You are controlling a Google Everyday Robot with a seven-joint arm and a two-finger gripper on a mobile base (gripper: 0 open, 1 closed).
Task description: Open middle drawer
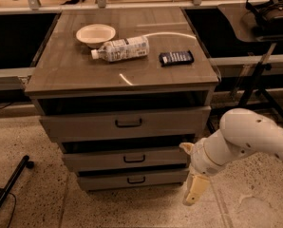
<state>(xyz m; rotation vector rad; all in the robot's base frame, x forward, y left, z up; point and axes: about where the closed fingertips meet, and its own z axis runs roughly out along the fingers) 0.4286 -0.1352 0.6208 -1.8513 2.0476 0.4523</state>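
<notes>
The middle drawer sits under the worktop, between a taller drawer and a shorter drawer. Its dark bar handle runs horizontally. The end effector hangs pointing down, just off the drawers' right edge. The handle lies toward the view's left and slightly higher. The end effector is spread wide.

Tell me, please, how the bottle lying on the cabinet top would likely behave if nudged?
Lying on its side, the bottle would probably roll if pushed sideways. It looks like thin plastic, so likely light and squashy. The claw hangs low, right of the middle drawer, well below the bottle.
</notes>
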